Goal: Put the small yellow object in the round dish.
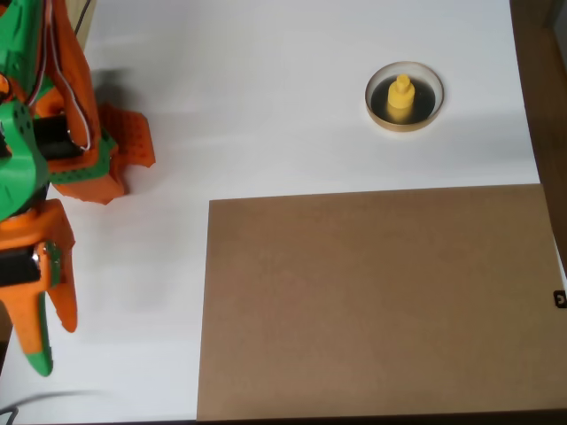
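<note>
Orange and green, the gripper (pixel 53 341) sits at the far left edge of the overhead view, its two tapered fingers pointing down toward the bottom of the picture. One finger (pixel 27 332) is long with a green tip, the other (pixel 60 288) is shorter and all orange; they lie close together with only a narrow gap, and nothing is held between them. Above them the arm (pixel 53 115) rises in green and orange blocks with black motors and thin wires, over the white table (pixel 266 97).

Moving right, a large brown board (pixel 372 301) lies flat on the table and covers the lower middle and right of the picture, its top edge running nearly level.

Further right and higher up, well apart from the gripper, the round dish (pixel 376 88) stands on the white surface above the board. It has a pale tan rim and a dark inside. The small yellow object (pixel 400 97) stands upright inside the dish, knob up, near its middle.

At the right edge a dark brown strip (pixel 549 106) borders the table.
</note>
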